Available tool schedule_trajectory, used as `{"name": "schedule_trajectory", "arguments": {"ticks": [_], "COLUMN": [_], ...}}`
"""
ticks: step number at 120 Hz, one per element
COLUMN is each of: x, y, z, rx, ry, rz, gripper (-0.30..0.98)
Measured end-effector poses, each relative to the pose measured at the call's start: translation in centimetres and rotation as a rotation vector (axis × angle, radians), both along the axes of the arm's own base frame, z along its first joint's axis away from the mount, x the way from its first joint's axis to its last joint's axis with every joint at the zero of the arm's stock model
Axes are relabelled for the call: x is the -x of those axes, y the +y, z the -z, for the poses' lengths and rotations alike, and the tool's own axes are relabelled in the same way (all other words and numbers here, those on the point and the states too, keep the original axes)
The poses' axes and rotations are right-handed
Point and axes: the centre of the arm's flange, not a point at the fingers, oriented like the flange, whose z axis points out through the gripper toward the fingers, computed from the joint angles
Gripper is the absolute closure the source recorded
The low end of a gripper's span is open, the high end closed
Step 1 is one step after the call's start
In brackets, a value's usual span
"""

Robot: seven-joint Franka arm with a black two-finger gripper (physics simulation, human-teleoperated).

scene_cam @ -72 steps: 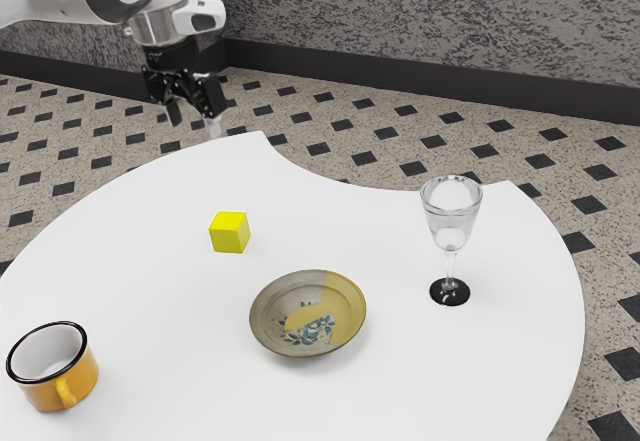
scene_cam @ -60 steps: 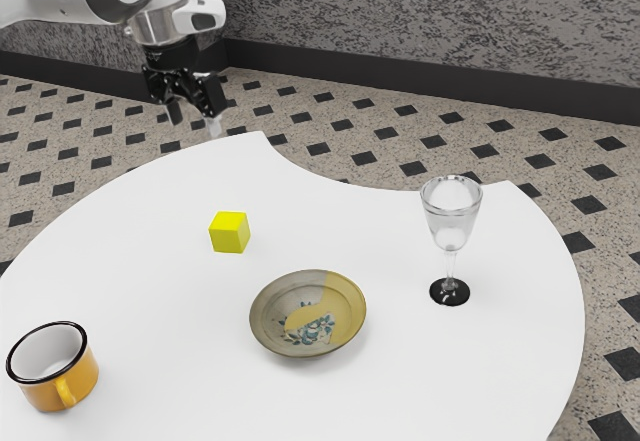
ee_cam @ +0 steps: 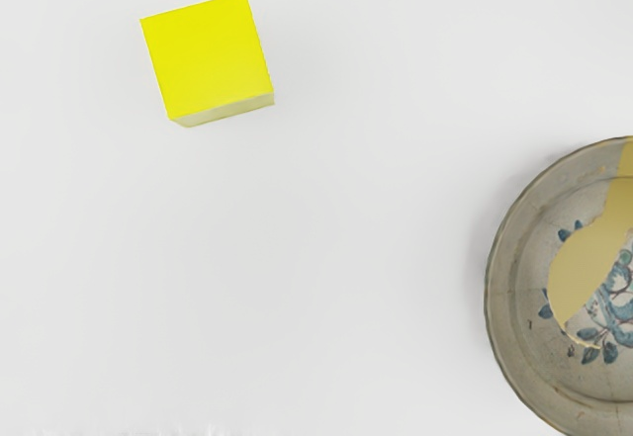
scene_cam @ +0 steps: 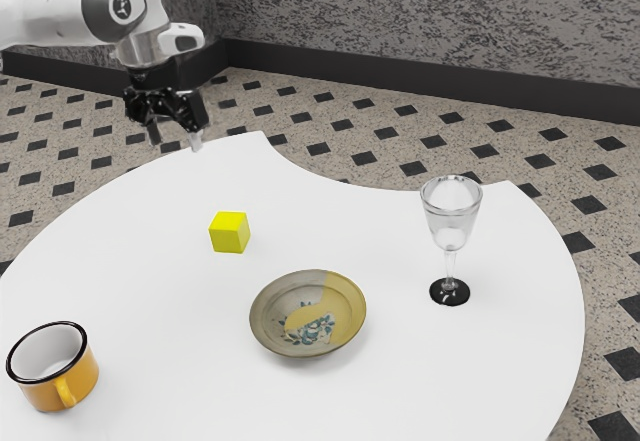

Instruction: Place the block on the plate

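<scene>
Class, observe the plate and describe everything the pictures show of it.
The plate is round and shallow, with raised sides and a thin, dark edge. It looks like glazed ceramic: grey-brown, with a mustard-yellow patch reaching inward from the rim and blue leafy decoration at its centre. It sits upright and empty on the white table, touching neither the yellow block nor the glass.

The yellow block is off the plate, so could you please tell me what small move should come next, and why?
I'd probably ease the open end effector toward the yellow block: it hovers empty, short of the block, which sits apart from the patterned plate.
</scene>
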Motion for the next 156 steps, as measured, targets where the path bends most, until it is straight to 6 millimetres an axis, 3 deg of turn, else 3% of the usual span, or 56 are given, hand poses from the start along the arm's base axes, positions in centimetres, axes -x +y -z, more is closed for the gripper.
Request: {"name": "schedule_trajectory", "arguments": {"ticks": [6,26,48,61,88,102,118,156], "x": [-0.7,-4.5,-7.1,-9.6,-11.7,-12.2,-13.2,-13.3], "y": [1.4,3.4,6.6,6.1,4.0,3.6,3.6,4.0], "z": [1.7,7.5,13.6,15.3,20.3,22.4,23.5,27.2], "rx": [-0.001,-0.015,-0.010,-0.012,-0.008,-0.014,-0.032,-0.051], "ry": [0.014,0.034,0.040,0.006,0.023,0.024,-0.003,0.018], "rz": [-0.043,-0.130,-0.246,-0.263,-0.280,-0.290,-0.300,-0.329], "gripper": [0.00,0.00,0.00,0.00,0.00,0.00,0.00,0.00]}}
